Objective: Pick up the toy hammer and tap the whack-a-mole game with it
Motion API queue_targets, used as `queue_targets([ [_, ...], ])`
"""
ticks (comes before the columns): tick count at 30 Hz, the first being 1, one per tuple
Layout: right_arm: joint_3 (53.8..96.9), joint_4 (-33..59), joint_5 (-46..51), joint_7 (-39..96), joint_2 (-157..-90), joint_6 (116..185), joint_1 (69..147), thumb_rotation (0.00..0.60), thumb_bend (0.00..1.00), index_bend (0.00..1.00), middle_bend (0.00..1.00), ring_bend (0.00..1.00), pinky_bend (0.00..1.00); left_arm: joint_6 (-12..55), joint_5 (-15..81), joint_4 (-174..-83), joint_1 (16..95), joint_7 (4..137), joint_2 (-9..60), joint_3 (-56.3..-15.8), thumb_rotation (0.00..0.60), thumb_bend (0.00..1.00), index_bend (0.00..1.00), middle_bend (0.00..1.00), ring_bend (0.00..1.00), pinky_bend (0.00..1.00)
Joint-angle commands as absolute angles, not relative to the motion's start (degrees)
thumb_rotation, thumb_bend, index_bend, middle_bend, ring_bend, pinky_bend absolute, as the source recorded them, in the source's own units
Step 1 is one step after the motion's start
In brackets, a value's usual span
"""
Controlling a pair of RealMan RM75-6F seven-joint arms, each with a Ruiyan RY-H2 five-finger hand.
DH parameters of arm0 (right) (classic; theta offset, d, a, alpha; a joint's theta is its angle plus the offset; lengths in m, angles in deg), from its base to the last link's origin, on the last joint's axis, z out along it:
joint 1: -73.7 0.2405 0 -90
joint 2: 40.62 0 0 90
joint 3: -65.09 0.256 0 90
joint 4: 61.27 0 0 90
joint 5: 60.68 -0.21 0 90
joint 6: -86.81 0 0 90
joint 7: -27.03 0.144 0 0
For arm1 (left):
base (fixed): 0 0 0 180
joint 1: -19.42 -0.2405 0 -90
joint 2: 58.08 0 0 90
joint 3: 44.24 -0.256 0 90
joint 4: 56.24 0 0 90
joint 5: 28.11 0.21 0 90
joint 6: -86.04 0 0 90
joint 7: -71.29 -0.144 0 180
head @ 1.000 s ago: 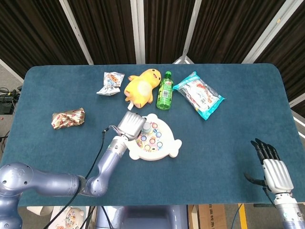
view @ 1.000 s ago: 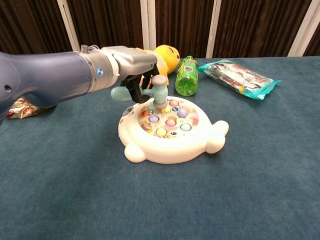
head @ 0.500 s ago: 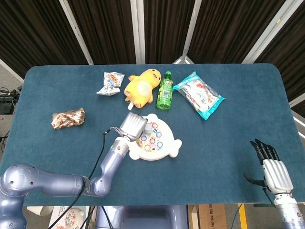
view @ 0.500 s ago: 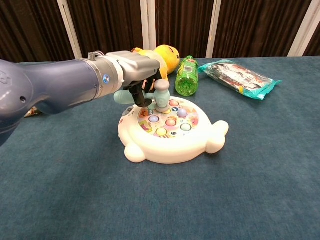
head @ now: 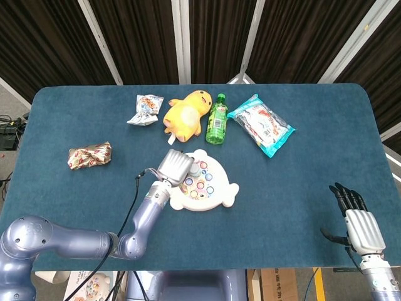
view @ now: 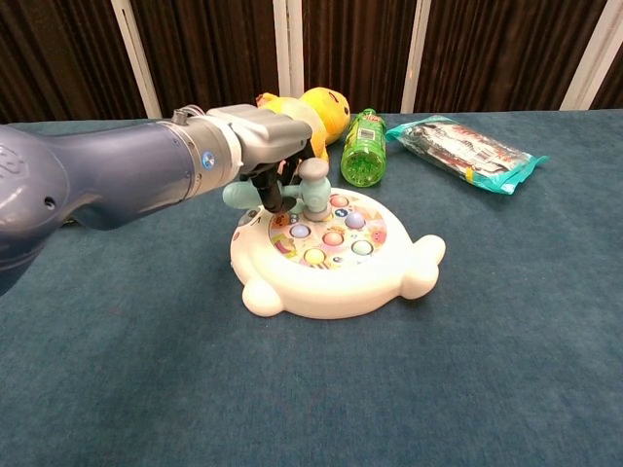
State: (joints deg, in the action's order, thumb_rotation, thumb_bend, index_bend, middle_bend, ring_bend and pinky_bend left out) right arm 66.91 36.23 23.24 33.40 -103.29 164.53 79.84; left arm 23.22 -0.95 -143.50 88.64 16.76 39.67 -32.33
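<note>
The white whack-a-mole game [head: 219, 196] [view: 399, 272] lies at the table's middle, its round board dotted with coloured buttons. My left hand [head: 175, 166] [view: 263, 156] holds the toy hammer by its pale teal handle, just left of the board. The hammer's grey head [head: 195, 168] [view: 314, 185] points down and touches the board's far left buttons. My right hand [head: 357, 216] hovers at the front right table edge, fingers apart and holding nothing; the chest view does not show it.
Behind the game lie a yellow plush duck [head: 186, 113] [view: 321, 107], a green bottle [head: 217, 119] [view: 363, 148] and a blue snack bag [head: 261, 124] [view: 465, 151]. A small white packet [head: 145, 110] and a shiny red-gold wrapper [head: 89, 155] lie at the left.
My left hand has shifted slightly down, bringing the hammer's head lower onto the board's far left buttons. The right hand has stayed put.
</note>
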Motion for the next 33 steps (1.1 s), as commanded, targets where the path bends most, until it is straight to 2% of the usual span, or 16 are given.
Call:
queue_targets([
  [1, 67.0, 36.2, 23.1, 33.3, -103.4, 164.5, 79.9, 0.6, 0.22, 0.0, 0.0, 0.0, 0.0, 22.2, -0.3, -144.9, 88.2, 17.9, 38.6, -31.1, 0.6, 0.69, 0.68, 0.51, 0.41, 0.56],
  [7, 67.0, 36.1, 23.3, 33.1, -103.5, 164.8, 79.8, 0.6, 0.22, 0.0, 0.0, 0.0, 0.0, 19.1, 2.1, -151.6, 85.1, 20.8, 33.1, -30.6, 0.6, 0.69, 0.68, 0.51, 0.41, 0.56],
  [10, 66.9, 36.1, 23.6, 33.1, -103.6, 165.0, 79.8, 0.6, 0.22, 0.0, 0.0, 0.0, 0.0, 18.1, 5.7, -157.3, 81.5, 23.3, 28.1, -33.1, 0.6, 0.69, 0.68, 0.51, 0.41, 0.56],
  [16, 67.2, 35.5, 23.8, 32.6, -104.0, 165.9, 79.6, 0.6, 0.22, 0.0, 0.0, 0.0, 0.0, 16.1, 13.3, -163.3, 75.2, 28.6, 22.4, -38.2, 0.6, 0.69, 0.67, 0.51, 0.41, 0.56],
  [21, 67.2, 35.7, 23.6, 32.6, -104.0, 166.2, 79.4, 0.6, 0.22, 0.0, 0.0, 0.0, 0.0, 14.8, 18.5, -164.5, 70.5, 31.0, 19.0, -43.0, 0.6, 0.69, 0.67, 0.51, 0.41, 0.56],
  [33, 67.2, 36.3, 22.9, 32.7, -103.6, 166.0, 79.1, 0.6, 0.22, 0.0, 0.0, 0.0, 0.0, 15.3, 25.0, -160.9, 63.8, 36.9, 19.0, -48.0, 0.6, 0.69, 0.66, 0.51, 0.41, 0.56],
])
